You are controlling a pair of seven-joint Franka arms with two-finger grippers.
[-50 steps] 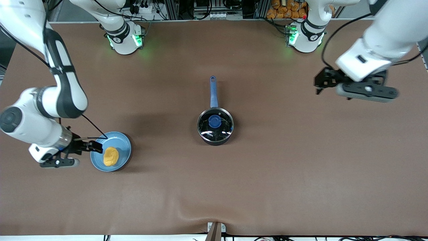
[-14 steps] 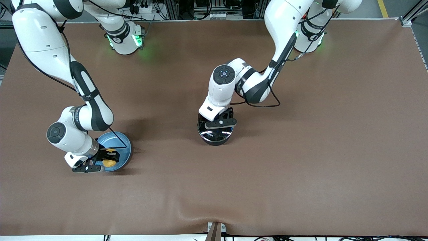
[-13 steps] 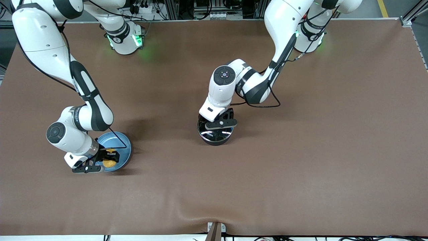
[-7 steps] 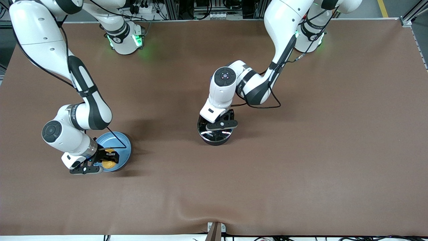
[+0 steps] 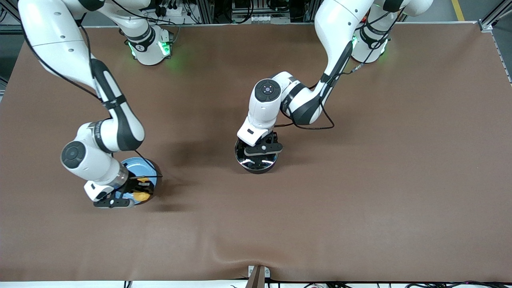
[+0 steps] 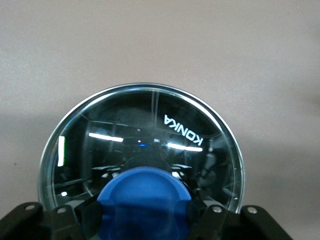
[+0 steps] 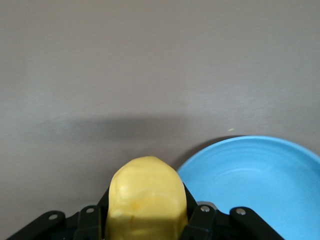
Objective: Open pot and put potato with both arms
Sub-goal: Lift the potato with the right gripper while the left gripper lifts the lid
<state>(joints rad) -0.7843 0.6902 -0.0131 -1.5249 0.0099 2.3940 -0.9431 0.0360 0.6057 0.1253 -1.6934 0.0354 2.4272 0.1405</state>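
The black pot (image 5: 256,163) stands mid-table with its glass lid (image 6: 150,135) on it; its handle is hidden under the left arm. My left gripper (image 5: 262,149) is closing on the lid's blue knob (image 6: 144,192), a finger on each side. My right gripper (image 5: 140,191) is shut on the yellow potato (image 7: 146,192) and holds it over the rim of the light-blue plate (image 5: 134,166). The potato also shows in the front view (image 5: 141,196). In the right wrist view the plate (image 7: 260,180) lies off to one side of the potato.
The brown table cloth has a raised fold at the edge nearest the front camera (image 5: 240,250). Both arm bases stand along the table edge farthest from the front camera.
My right gripper has moved with the potato toward the pot's side of the plate. My left gripper has come down to the lid's knob from the right side of the table.
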